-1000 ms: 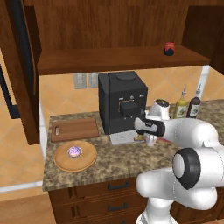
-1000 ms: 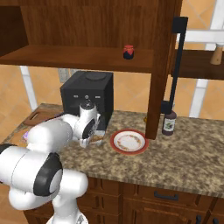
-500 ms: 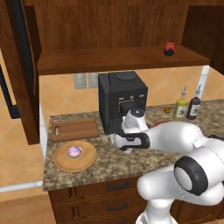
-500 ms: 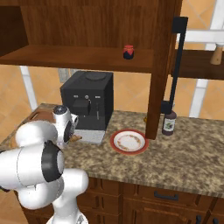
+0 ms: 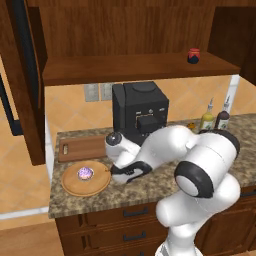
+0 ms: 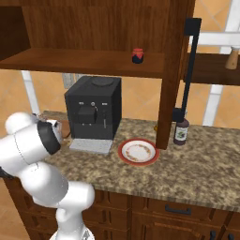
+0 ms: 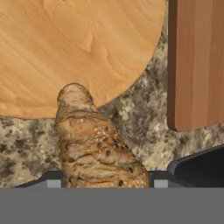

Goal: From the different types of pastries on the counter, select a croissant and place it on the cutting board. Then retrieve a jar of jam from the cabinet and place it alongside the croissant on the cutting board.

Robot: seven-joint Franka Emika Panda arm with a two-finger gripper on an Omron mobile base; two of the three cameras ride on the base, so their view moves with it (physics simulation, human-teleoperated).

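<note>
the fingers (image 5: 131,172) are closed on the croissant (image 7: 94,144), a bumpy golden-tan pastry with a flaky, seeded crust and a rounded tip pointing away from the fingers. in the hand view it hangs above the speckled brown-grey granite desk (image 7: 140,109), its tip over the curved edge of the round light-wood board (image 7: 74,48). that board is smooth with pale grain. to the side of the fingers, beyond a strip of granite, lies the cutting board (image 7: 197,61), a flat rectangular slab of darker reddish-brown wood with a rounded corner.

in the left base view the fingers hang low just beside the round light-wood board (image 5: 70,184), which carries a small round pink-purple cupcake (image 5: 85,173). the cutting board (image 5: 85,148) lies just behind that, flat on the desk (image 5: 150,186), with a small hole near its short edge. behind the fingers stands a boxy black coffee machine (image 5: 140,111). farther off stand two thin-necked bottles (image 5: 215,116). well above the fingers, on the plain wooden shelf of the dark cabinet (image 5: 125,67), sits the jar of jam (image 5: 193,55), squat and dark with a red lid.

in the right base view a round red-rimmed plate (image 6: 137,151) lies flat on the desk beside the machine.
</note>
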